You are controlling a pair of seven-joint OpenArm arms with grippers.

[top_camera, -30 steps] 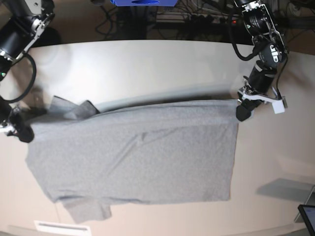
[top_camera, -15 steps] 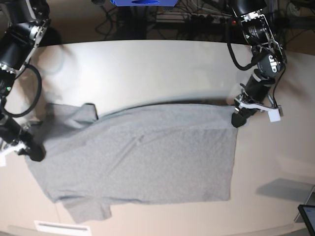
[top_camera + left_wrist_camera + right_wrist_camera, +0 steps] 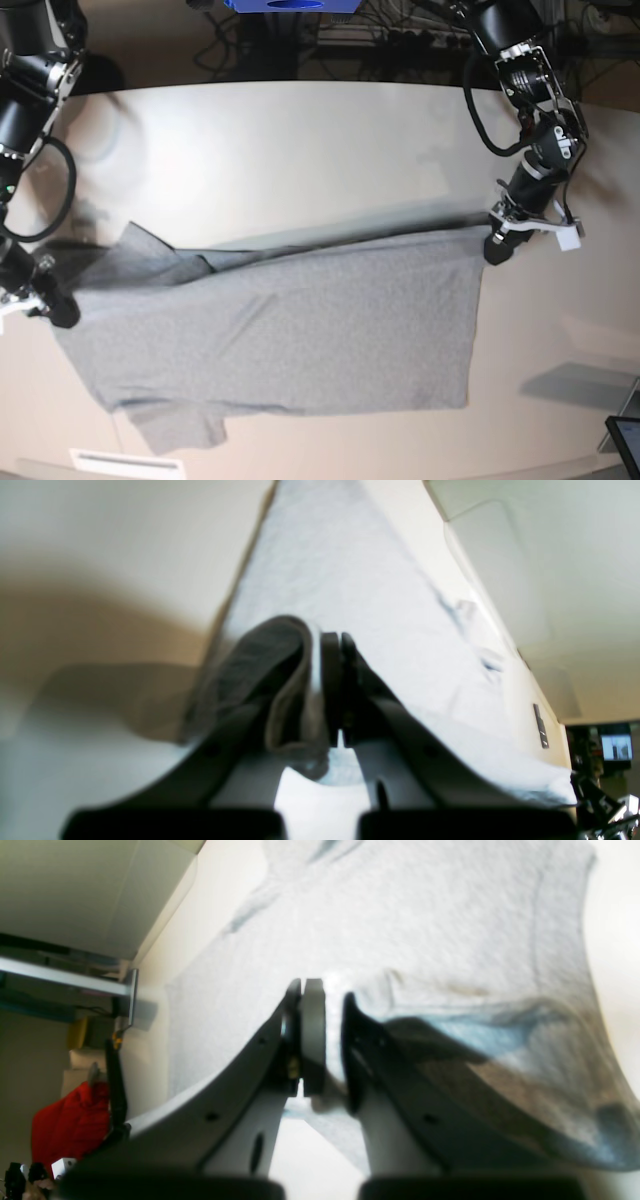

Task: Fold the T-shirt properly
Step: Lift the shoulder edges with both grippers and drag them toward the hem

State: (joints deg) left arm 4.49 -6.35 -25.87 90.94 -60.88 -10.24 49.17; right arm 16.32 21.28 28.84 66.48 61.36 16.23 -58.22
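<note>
The T-shirt (image 3: 330,340) lies on the table (image 3: 290,150), its far edge drawn up between the hands, a sleeve jutting from the near side. Left hand (image 3: 497,247) and right hand (image 3: 66,312) are both clamped on the cloth. The fold looks partway made; laying it flat, tucking sleeves and later folds probably remain.

T-shirt (image 3: 300,340) on table (image 3: 290,135), between arms; blue object (image 3: 292,5) behind.

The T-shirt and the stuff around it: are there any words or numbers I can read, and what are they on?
None that can be read.
T-shirt: no lettering shows.
Screen at the table's edge: too small and blurred to read.
</note>
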